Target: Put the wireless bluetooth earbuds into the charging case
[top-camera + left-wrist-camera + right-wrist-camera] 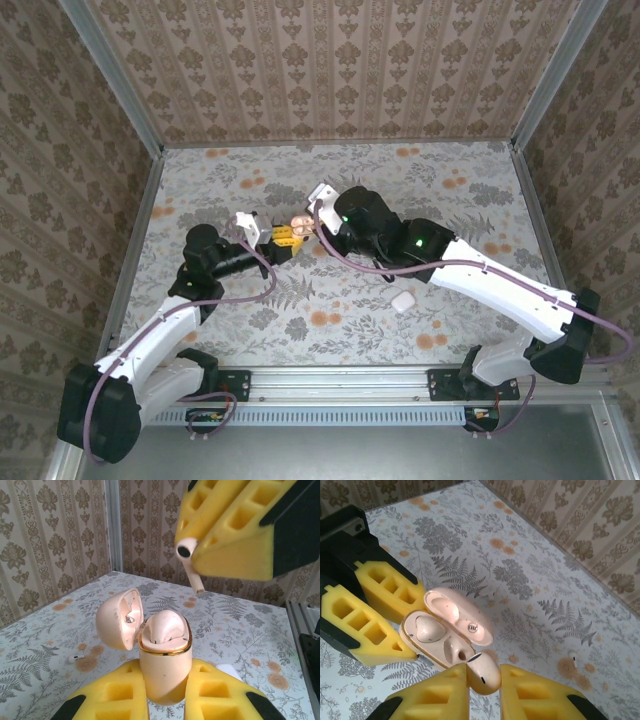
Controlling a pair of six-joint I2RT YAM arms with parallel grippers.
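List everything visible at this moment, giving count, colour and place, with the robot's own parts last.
charging case: 1, cream with a gold rim, lid open, clamped in the left gripper above the table
held earbud: 1, off-white, pinched in the right gripper close to the case's open mouth, not yet in
loose earbud: 1, white, lying on the table off to the side
white box: 1, white, on the table beside the right arm
table: 1, grey fern print with orange spots
walls: brown patterned panels on three sides
left gripper: 1, yellow fingers, shut on the case
right gripper: 1, yellow fingers, shut on the earbud
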